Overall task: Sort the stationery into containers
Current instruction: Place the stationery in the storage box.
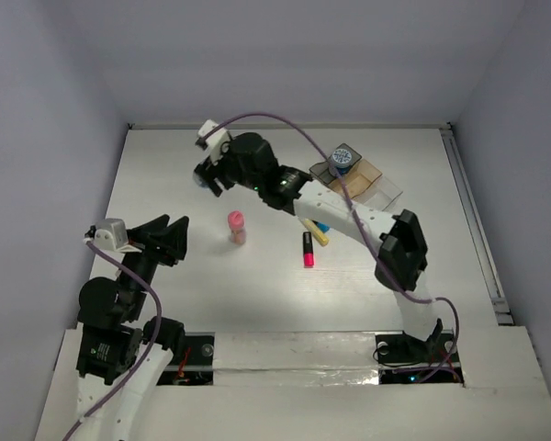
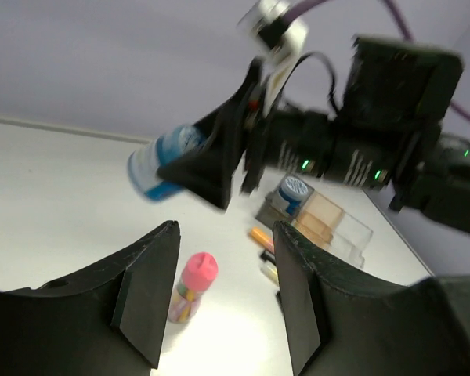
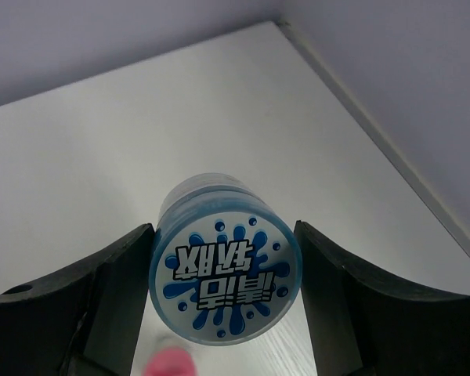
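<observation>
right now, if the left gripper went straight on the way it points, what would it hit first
Probably the right gripper, holding the blue-and-white pot just ahead of the open left gripper; height is unclear, so it might pass above.

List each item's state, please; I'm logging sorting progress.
Right gripper: shut on blue-and-white pot, in the air.
Left gripper: open, empty.
Second pot: inside dark grey tray.
Pink-topped stick: upright on table.
Pink-black marker: lying on table.
Yellow marker: lying on table.
Amber tray: looks empty.
Clear tray: looks empty.
</observation>
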Controlling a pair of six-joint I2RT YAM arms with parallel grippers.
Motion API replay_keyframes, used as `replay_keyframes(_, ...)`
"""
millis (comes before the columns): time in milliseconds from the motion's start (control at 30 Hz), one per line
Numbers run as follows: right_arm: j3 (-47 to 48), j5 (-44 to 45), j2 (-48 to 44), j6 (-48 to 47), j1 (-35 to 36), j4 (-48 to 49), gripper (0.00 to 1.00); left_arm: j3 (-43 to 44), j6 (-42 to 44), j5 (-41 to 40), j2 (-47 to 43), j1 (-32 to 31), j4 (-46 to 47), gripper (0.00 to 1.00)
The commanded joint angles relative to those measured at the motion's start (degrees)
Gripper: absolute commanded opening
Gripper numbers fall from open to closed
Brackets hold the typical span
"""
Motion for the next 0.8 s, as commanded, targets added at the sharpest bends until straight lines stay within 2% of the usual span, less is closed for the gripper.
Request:
replay_keyframes(0,-8.1,7.2,-8.9,5.6,-8.1,7.4,0.52,-1.3,-0.8,7.5,2.3,-0.2,4.2,0.47)
replay_keyframes(100,-17.6,10.9,-15.0,6.9,-14.0,9.7,0.52,-2.6,-0.9,12.0,5.0,-0.2,5.0,0.47)
replay_keyframes(333,-26.7,10.7,-19.8,11.9,-28.4,4.6,0.52,-4.1,-0.7,16.2,9.2,-1.3,5.5,0.48)
replay_keyframes(500,-28.1,9.4,-17.9,12.9,-32.8,2.7,0.52,-4.4,-0.6,16.2,10.3,-1.3,5.2,0.48)
replay_keyframes(767,-27.4,6.4,-14.2,13.9,-34.1,2.0,0.52,-4.6,-0.6,16.3,10.8,-1.3,5.1,0.48)
